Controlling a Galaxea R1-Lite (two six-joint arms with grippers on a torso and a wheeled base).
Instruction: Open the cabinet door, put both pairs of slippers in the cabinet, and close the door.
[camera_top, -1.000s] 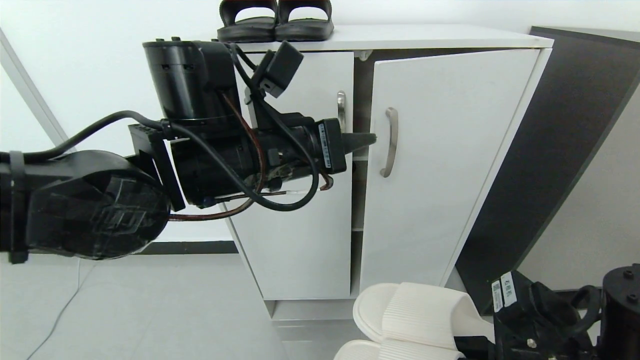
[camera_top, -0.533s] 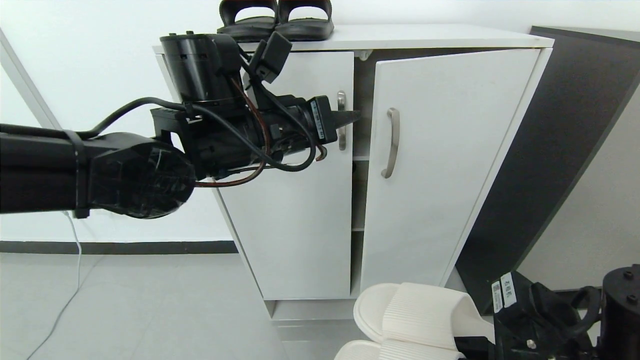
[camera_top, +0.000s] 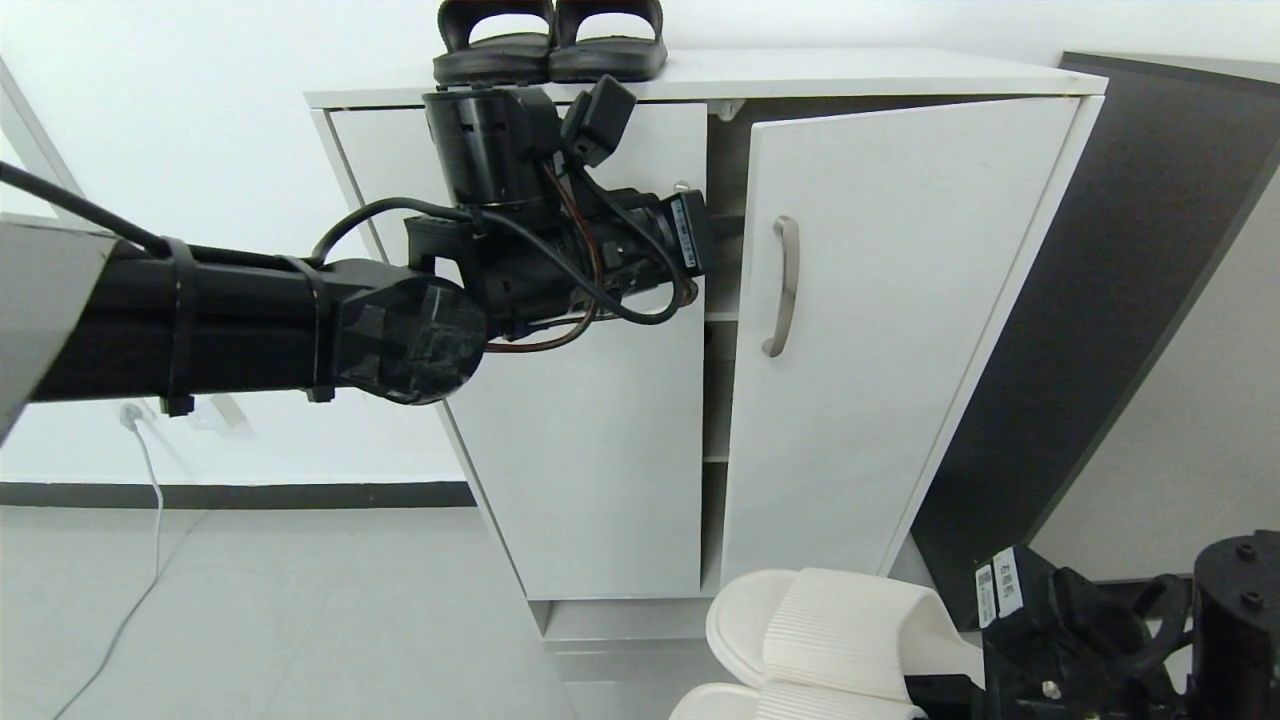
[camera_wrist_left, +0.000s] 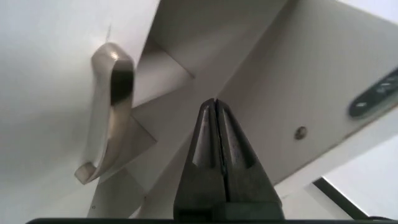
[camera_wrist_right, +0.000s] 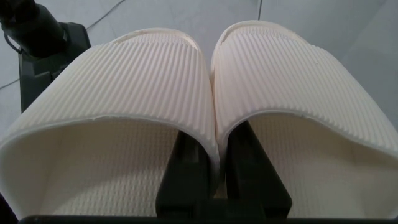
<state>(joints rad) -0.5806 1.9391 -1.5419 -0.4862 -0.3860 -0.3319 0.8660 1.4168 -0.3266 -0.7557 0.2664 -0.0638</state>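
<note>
- Ribbed cream-white slippers (camera_top: 830, 625) sat low before the white cabinet (camera_top: 850, 75), clamped side by side in the right gripper (camera_wrist_right: 219, 186).
- Black slippers (camera_top: 550, 45) lay on the cabinet top.
- Right door (camera_top: 880, 350) stood ajar.
- Left gripper (camera_wrist_left: 216, 109), fingers together, pointed into the door gap beside the left door handle (camera_wrist_left: 106, 124).

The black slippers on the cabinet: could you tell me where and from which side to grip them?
Probably pinch the touching inner strap sides together from the front: the black slippers lie side by side, openings facing forward, as the right gripper holds the white slippers.

Ribbed, matt white slippers (camera_wrist_right: 143, 81); brushed metal handle (camera_wrist_left: 106, 118); smooth matt cabinet (camera_top: 590, 450).
</note>
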